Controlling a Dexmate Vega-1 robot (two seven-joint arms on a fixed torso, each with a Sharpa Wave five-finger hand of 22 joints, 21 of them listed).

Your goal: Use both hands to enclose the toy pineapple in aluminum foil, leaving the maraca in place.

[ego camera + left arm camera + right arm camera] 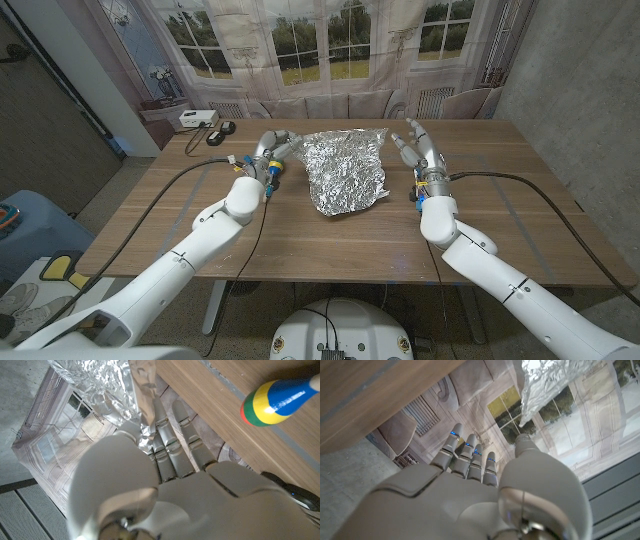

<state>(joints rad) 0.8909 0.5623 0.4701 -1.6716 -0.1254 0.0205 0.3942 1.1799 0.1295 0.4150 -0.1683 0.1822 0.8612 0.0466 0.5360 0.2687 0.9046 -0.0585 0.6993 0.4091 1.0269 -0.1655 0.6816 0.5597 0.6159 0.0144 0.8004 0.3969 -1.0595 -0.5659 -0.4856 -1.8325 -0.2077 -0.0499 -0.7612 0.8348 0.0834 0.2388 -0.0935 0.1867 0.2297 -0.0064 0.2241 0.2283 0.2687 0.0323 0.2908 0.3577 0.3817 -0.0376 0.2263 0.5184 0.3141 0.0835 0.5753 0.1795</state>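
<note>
A crumpled sheet of aluminum foil [345, 170] is held up over the middle of the table, and whatever it covers is hidden. My left hand [272, 148] stands at the foil's left edge with its fingers reaching toward it. In the left wrist view a foil [100, 385] edge runs down between thumb and fingers [175, 445], pinched there. The maraca [272, 402], its head banded red, yellow, green and blue, lies on the wood beside that hand. My right hand [420, 150] stands a little right of the foil, fingers spread and holding nothing. A foil [545, 385] corner hangs near its thumb.
A white box [197, 118] and a small black object [222, 128] sit at the table's far left corner. Cables [170, 185] trail over the wood from both wrists. A printed window backdrop [320, 40] stands behind the table's far edge.
</note>
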